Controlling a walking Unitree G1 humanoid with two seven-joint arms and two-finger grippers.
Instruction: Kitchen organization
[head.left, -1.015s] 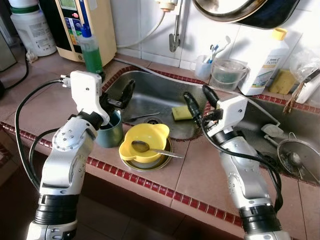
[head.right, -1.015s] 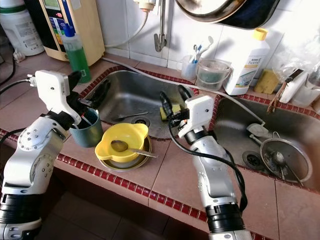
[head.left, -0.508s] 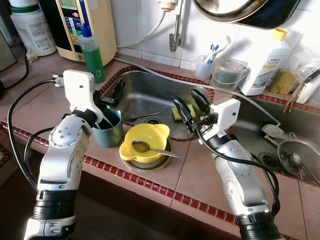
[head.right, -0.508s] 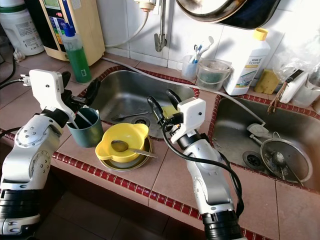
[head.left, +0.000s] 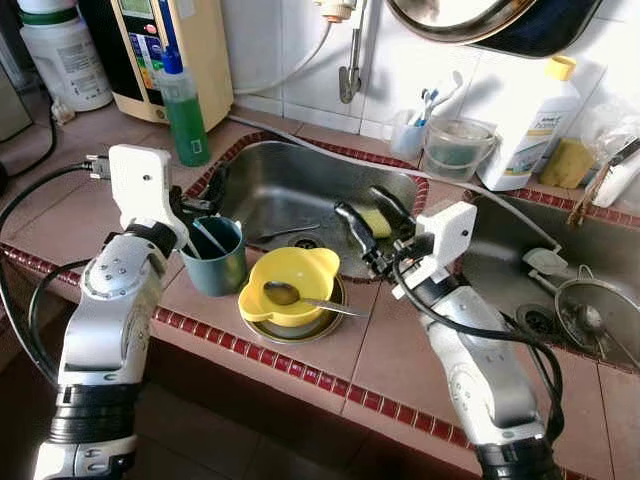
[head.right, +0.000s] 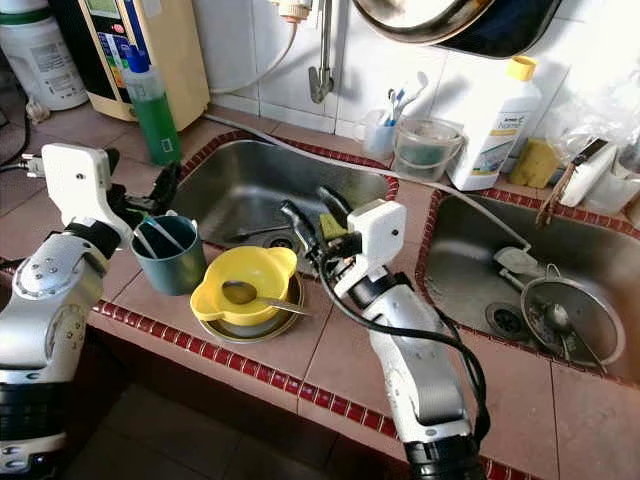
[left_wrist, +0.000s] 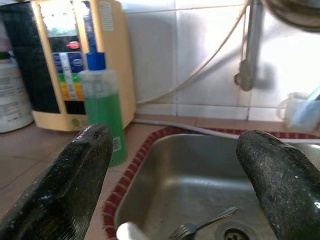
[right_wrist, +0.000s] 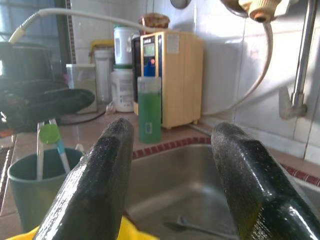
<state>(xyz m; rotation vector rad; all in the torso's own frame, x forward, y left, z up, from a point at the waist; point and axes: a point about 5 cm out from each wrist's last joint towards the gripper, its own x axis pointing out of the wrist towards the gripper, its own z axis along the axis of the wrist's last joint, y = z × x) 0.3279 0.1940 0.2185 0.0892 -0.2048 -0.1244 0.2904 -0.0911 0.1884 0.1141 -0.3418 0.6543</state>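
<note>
A teal cup (head.left: 215, 257) holding thin utensils (right_wrist: 49, 145) stands on the tiled counter beside the left sink (head.left: 300, 195). To its right a yellow bowl (head.left: 292, 280) with a metal spoon (head.left: 300, 297) rests on a steel dish. My left gripper (head.left: 208, 190) hovers open just behind the cup's rim, with nothing between its fingers (left_wrist: 75, 175). Above the sink edge right behind the bowl, my right gripper (head.left: 368, 220) is open and empty, pointing to the back left. A yellow sponge (head.left: 380, 222) lies partly hidden behind it.
A fork (head.left: 285, 235) lies in the sink. A green soap bottle (head.left: 185, 105) and a beige appliance (head.left: 180, 50) stand at the back left. A cup of toothbrushes (head.left: 408, 130), a plastic jug (head.left: 455, 150) and a white bottle (head.left: 525, 125) line the back. A strainer (head.left: 590, 315) sits in the right sink.
My left gripper has drawn back left from above the cup to behind its rim. My right gripper has swung left, toward the yellow bowl.
</note>
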